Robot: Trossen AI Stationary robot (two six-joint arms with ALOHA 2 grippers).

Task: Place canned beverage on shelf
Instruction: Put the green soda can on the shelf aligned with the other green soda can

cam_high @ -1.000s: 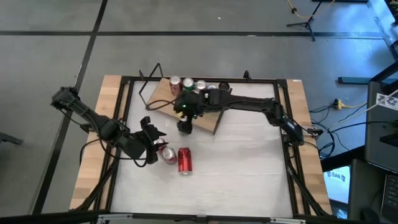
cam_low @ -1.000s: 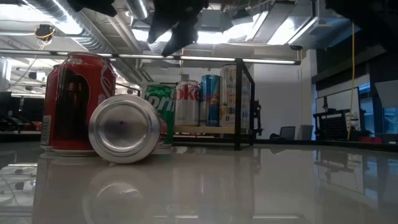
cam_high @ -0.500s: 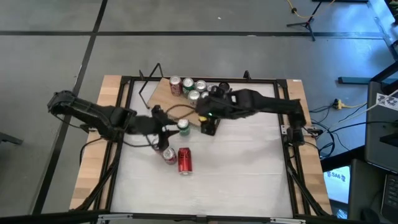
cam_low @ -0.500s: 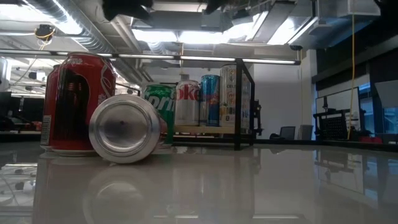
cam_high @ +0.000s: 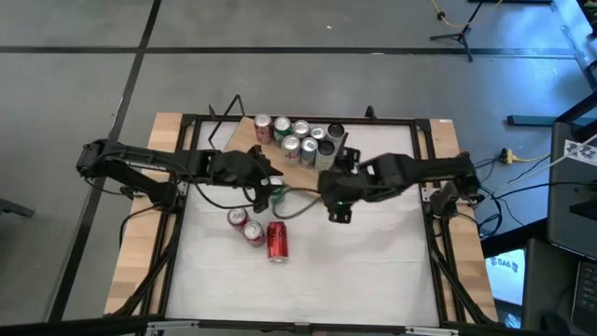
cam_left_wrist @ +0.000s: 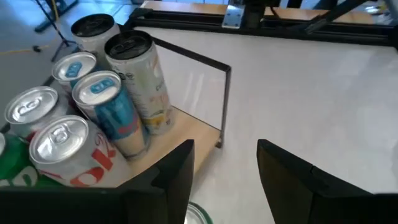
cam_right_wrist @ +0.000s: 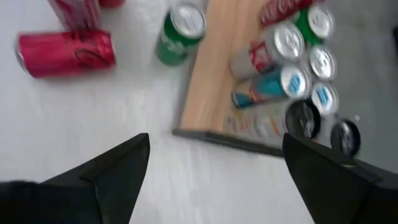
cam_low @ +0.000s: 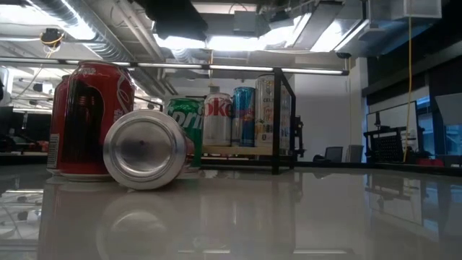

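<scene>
since a second ago the left gripper (cam_high: 269, 189) has swung from beside the red cans on the table up to the near edge of the shelf (cam_high: 244, 140), and the right gripper (cam_high: 338, 211) has pulled back off the shelf and out over the bare table (cam_high: 373, 261).

the left gripper sits right at the shelf's front edge with a green can (cam_high: 275, 194) at its tip; seen from the right wrist that green can (cam_right_wrist: 181, 34) stands upright on the table, touching the board's edge. in the left wrist view its two fingers (cam_left_wrist: 177, 177) stand partly apart, and only a sliver of a can rim shows low between them, so whether they grip the green can cannot be told.

just ahead of the left gripper, on the shelf, stands a cluster of cans (cam_left_wrist: 93, 118): silver, blue, white and dark-topped ones packed close together, with a thin black wire support (cam_left_wrist: 227, 93) at the board's corner.

the right gripper hangs with its fingers (cam_right_wrist: 118, 168) spread wide and nothing between them, the shelf beyond it and to one side.

behind the left gripper, well clear of the shelf, a red can (cam_high: 277, 240) lies on its side with two more red cans (cam_high: 244, 224) just beside it.
</scene>
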